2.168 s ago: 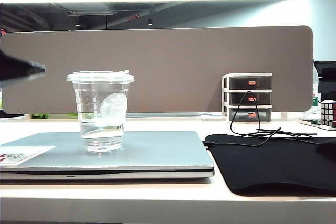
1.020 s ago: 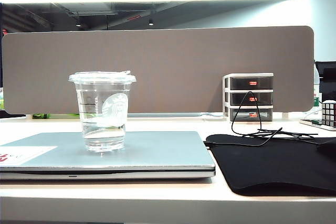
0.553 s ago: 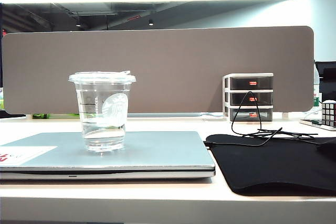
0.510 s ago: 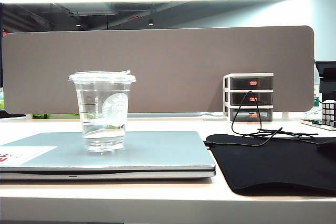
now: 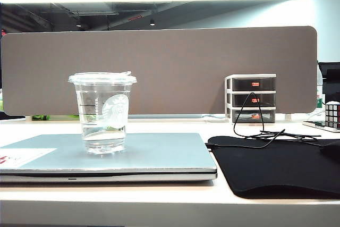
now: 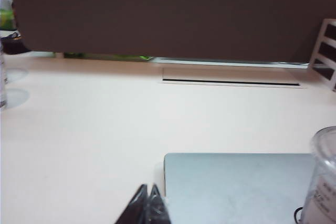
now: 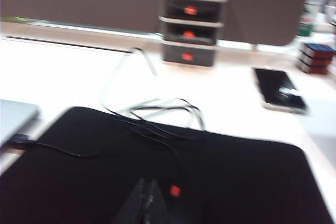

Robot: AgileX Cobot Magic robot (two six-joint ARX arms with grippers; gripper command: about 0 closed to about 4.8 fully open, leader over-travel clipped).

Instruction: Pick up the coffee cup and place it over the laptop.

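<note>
While you look across the tabletop (image 5: pixel 159 206) in the exterior view, you see the coffee cup (image 5: pixel 102 112) standing upright on the closed laptop (image 5: pixel 154 155), left of the lid's middle, with a little clear liquid in its base. No arm shows in that view. Your left claw (image 6: pixel 148 207) appears only in its wrist view, fingertips pressed together and empty, hovering over bare tabletop just beside the laptop's corner; the cup's side shows at the frame edge, well apart from it. Your right claw (image 7: pixel 145 198) is likewise closed and empty, low over the black mat (image 7: pixel 157 171), near a thin black cable (image 7: pixel 152 114). Beyond it stand small grey drawers (image 7: pixel 192 24), a phone (image 7: pixel 280 89) and a puzzle cube (image 7: pixel 316 56).
</note>
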